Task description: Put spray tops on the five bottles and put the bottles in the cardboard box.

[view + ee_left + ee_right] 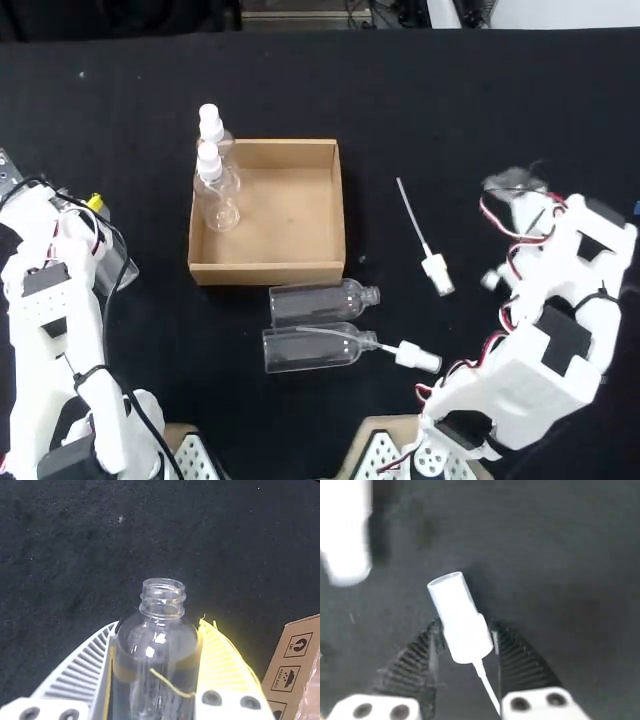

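My left gripper [160, 625] is clamped on a clear bottle [162, 600], with the white finger [85, 665] on one side of its shoulder and the yellow finger [220, 660] on the other. The bare threaded neck juts past my fingertips, above the black tabletop [75, 540]. The cardboard box [295, 670] sits off to the yellow-finger side, near this gripper but apart from it.

My right gripper [465, 630] is closed on a white spray top [456, 605]. The black pads [517, 660] press its collar from both sides, the nozzle end points out beyond the fingertips, and the thin dip tube [487, 687] runs back between the fingers. A blurred white shape [345, 535] lies beyond the tips; I cannot tell what it is.

In the high view the box stands between my two grippers, closer to the left one. A capped bottle [220, 195] stands upright inside it, in the corner on my left gripper's side. A second capped bottle [212, 125] stands right behind that one; I cannot tell whether it is inside the wall.

Between my grippers, just outside the box, an uncapped bottle [322, 302] lies on its side. Beside it lies a fourth bottle [315, 350] with a half-seated spray top [417, 356], tube inside and head off the neck. Both necks point toward my right gripper. A loose spray top [437, 272] lies on the tabletop just beside my right gripper, on its box side
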You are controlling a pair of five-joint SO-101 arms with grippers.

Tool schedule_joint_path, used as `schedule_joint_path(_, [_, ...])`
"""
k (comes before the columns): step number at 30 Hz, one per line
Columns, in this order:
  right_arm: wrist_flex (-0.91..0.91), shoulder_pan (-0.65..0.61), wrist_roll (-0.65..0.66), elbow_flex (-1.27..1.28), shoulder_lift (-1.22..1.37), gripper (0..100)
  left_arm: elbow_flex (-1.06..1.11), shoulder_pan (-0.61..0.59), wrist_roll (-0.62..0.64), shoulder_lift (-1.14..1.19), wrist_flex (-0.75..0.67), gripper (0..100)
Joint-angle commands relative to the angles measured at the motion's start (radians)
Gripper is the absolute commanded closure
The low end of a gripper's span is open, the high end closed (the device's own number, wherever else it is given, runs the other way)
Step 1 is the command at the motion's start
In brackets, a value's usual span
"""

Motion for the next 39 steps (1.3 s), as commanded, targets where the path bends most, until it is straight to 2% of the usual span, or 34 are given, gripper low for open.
schedule_joint_path(1, [0.035,0.041,-0.382,-0.064,-0.077,94.5,-0.01,-0.013,0.005,-0.034,-0.023,97])
schedule_joint_path(5, [0.083,0.035,-0.4,-0.062,-0.077,93.5,-0.01,-0.013,0.005,-0.034,-0.023,97])
schedule_joint_path(8, [0.081,0.031,-0.351,-0.064,-0.077,81.9,-0.01,-0.013,0.005,-0.034,-0.023,97])
schedule_joint_path(12, [0.109,-0.005,-0.051,-0.047,-0.077,65.5,-0.01,-0.013,0.005,-0.034,-0.023,97])
schedule_joint_path(17, [0.12,0.012,0.371,-0.033,-0.076,68.9,-0.008,-0.013,0.005,-0.034,-0.023,97])
schedule_joint_path(19, [0.112,0.032,0.437,-0.016,-0.076,72.2,-0.008,-0.013,0.005,-0.034,-0.023,97])
schedule_joint_path(23, [0.06,0.04,0.442,0.045,-0.076,77.9,-0.008,-0.013,0.005,-0.034,-0.023,97])
schedule_joint_path(28, [-0.075,0.04,0.433,0.17,-0.085,79.4,-0.008,-0.01,0.005,-0.034,-0.023,97])
schedule_joint_path(30, [-0.091,0.043,0.384,0.165,-0.094,82.1,-0.012,-0.005,0.005,-0.034,-0.023,97])
schedule_joint_path(34, [-0.084,0.038,0.253,0.122,-0.168,99.5,-0.016,-0.001,0.005,-0.035,-0.023,97])
schedule_joint_path(39, [-0.025,0.005,0.146,0.119,-0.375,98.7,-0.033,-0.001,0.003,-0.089,-0.017,97])
